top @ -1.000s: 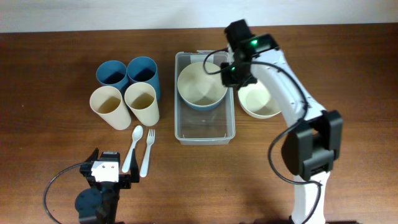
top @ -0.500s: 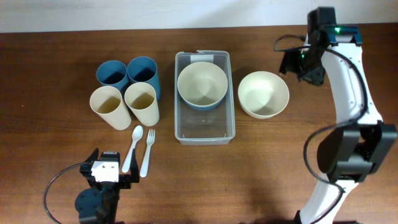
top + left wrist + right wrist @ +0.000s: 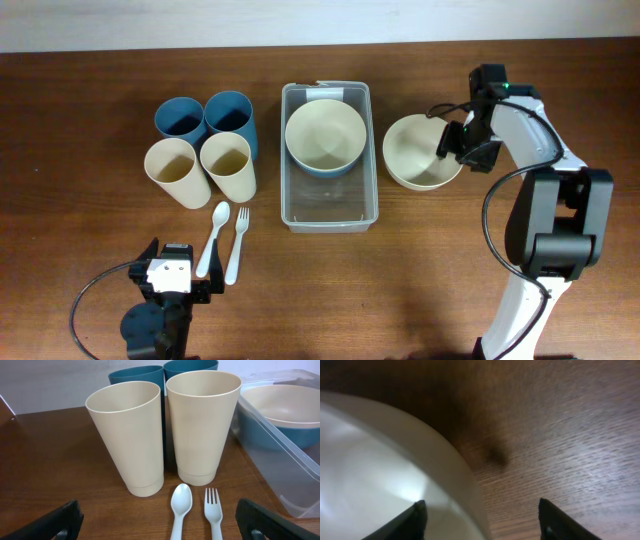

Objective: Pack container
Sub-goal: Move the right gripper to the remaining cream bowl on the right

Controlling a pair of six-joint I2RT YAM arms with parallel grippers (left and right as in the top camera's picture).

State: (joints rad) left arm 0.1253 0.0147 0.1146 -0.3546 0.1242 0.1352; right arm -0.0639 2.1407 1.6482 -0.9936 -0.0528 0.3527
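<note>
Plastic, clear and rimmed, the container (image 3: 331,200) sits mid-table with its long side running away from me, and so far it holds two things: the blue bowl (image 3: 325,138) with a cream bowl inside, at its far end. The near half is bare, so I judge the packing barely begun. Just to its right, apart from its wall, sits the other cream bowl (image 3: 415,155), and my right gripper (image 3: 452,147) is at that bowl's right edge. In the wrist view my fingers (image 3: 417,521) stand apart, one over the bowl's hollow and one over the wooden table (image 3: 570,435), with the rim running between them; nothing is pinched yet, so I take this bowl to be the next thing to go in. My left gripper (image 3: 178,284) waits at the near left edge, spread wide and holding nothing. Left to pack, by my reckoning: the cream bowl, two blue cups (image 3: 205,118), two cream cups (image 3: 200,168) standing upright in a tight cluster left of the container, and the white spoon (image 3: 212,235) and fork (image 3: 238,240) lying side by side in front of them. Nothing blocks the lift to the container, though the blue bowl already fills its width there.
</note>
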